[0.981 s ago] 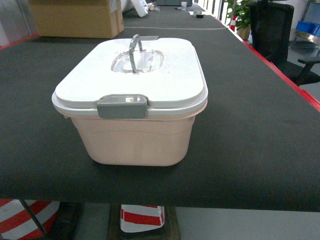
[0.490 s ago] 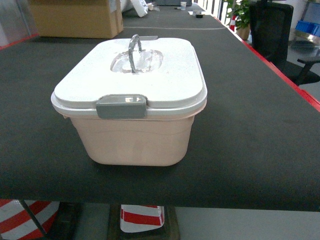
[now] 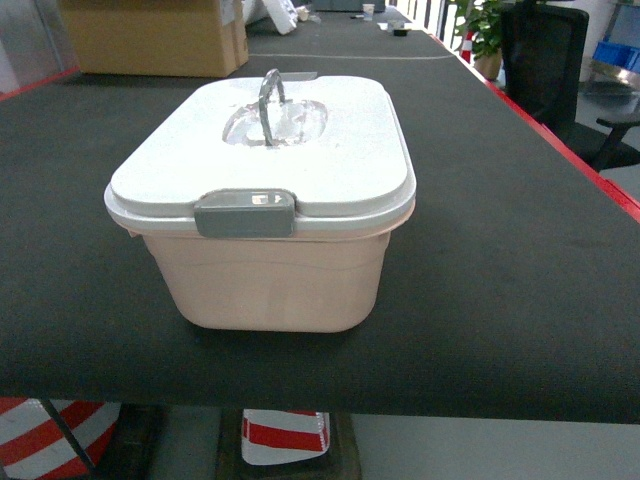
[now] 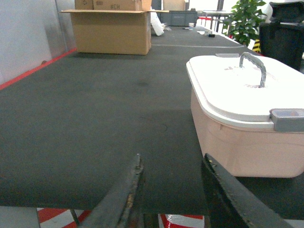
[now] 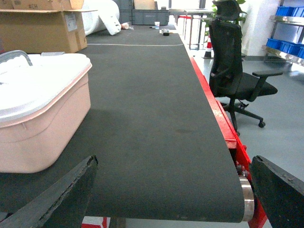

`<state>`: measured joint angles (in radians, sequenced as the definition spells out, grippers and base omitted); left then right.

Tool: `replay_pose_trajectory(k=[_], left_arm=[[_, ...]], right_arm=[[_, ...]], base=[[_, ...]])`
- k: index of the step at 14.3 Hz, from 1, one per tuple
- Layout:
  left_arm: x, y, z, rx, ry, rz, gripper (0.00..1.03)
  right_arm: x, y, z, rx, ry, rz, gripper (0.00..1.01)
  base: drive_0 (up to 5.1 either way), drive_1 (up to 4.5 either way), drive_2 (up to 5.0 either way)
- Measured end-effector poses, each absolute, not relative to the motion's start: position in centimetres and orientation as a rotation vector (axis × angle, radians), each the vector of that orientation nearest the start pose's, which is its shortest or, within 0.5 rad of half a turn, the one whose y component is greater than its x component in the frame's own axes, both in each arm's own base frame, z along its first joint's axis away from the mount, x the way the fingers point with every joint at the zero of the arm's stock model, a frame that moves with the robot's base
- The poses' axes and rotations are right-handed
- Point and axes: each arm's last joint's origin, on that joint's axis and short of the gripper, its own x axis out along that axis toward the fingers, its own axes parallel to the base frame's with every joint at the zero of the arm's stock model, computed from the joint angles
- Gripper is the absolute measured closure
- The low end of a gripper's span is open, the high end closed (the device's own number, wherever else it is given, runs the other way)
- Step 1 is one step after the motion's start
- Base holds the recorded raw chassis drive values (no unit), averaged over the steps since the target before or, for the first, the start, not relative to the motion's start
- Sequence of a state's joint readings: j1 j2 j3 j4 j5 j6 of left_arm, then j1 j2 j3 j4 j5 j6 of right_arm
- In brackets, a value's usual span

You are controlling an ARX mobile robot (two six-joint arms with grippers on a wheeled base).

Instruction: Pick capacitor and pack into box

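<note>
The box (image 3: 270, 285), a pale pink tub, stands on the black belt near its front edge. Its white lid (image 3: 330, 165) is on, the grey latch (image 3: 245, 212) is down and the handle (image 3: 270, 100) stands upright. No capacitor shows in any view. Neither gripper appears in the head view. In the left wrist view my left gripper (image 4: 172, 159) is open with nothing between its fingers, low at the belt's front edge, and the box (image 4: 247, 147) is to its right. My right gripper (image 5: 174, 161) is wide open and holds nothing, with the box (image 5: 42, 128) to its left.
A brown cardboard carton (image 3: 150, 35) stands at the far left of the belt. The belt's red right edge (image 5: 213, 109) has a black office chair (image 5: 232, 61) beyond it. Blue bins (image 5: 287, 9) sit on a far shelf. A red-and-white striped barrier (image 3: 285, 435) is below the belt's front.
</note>
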<state>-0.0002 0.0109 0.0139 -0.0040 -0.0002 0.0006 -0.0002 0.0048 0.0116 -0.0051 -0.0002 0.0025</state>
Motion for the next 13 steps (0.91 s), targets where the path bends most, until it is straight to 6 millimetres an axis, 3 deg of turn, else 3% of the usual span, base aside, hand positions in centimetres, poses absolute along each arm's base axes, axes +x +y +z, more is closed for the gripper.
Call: replay_pose_trajectory(k=[5,13], left_arm=[[9.75,0.0,16.7,0.001,0.001,0.0,0.04],[9.75,0.0,16.7,0.001,0.001,0.0,0.05]], right_arm=[[9.73,0.0,16.66,0.002,-0.002,0.0,0.03],[9.73,0.0,16.66,0.003,-0.002,0.0,0.03]], base=[[0.0,0.0,0.0],[0.0,0.0,0.0]])
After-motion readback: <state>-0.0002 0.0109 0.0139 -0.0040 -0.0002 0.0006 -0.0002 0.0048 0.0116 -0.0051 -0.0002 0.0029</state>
